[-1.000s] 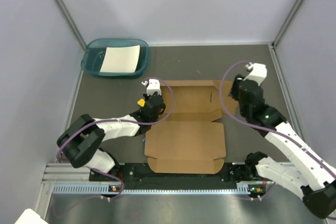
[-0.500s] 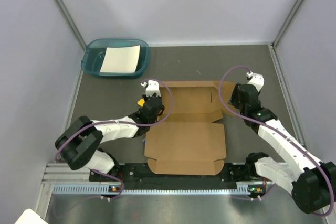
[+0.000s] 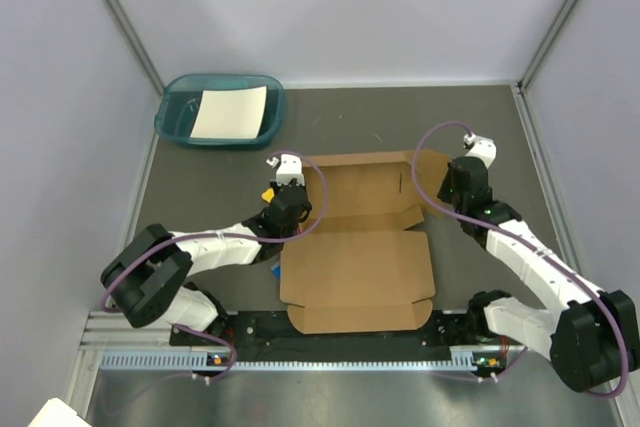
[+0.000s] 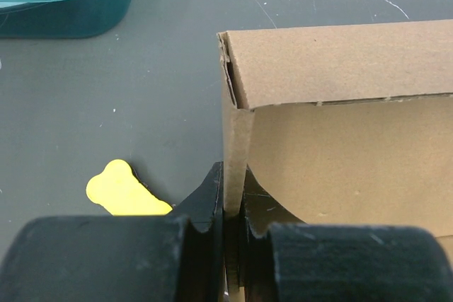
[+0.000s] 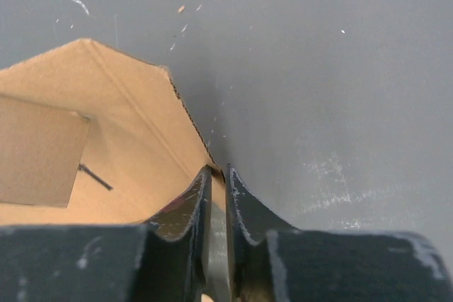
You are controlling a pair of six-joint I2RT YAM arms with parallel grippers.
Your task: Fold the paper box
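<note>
The paper box (image 3: 355, 247), a brown cardboard die-cut sheet, lies flat in the middle of the table with its far part folding up. My left gripper (image 3: 304, 199) is shut on the sheet's raised left side flap. In the left wrist view the flap's edge (image 4: 236, 146) stands upright between the fingers, with the far panel (image 4: 340, 58) leaning over it. My right gripper (image 3: 446, 190) is at the sheet's far right corner. In the right wrist view the gripper (image 5: 217, 183) is pinched shut on the edge of the lifted right flap (image 5: 106, 132).
A teal tray (image 3: 172, 119) holding a white paper sheet (image 3: 230, 112) stands at the back left. A small yellow piece (image 4: 124, 190) lies on the table just left of my left gripper. A small blue piece (image 3: 275, 269) sits by the box's left edge.
My right gripper has moved in to the box's right flap and shut on it. That flap now stands up. The left gripper keeps its grip.
</note>
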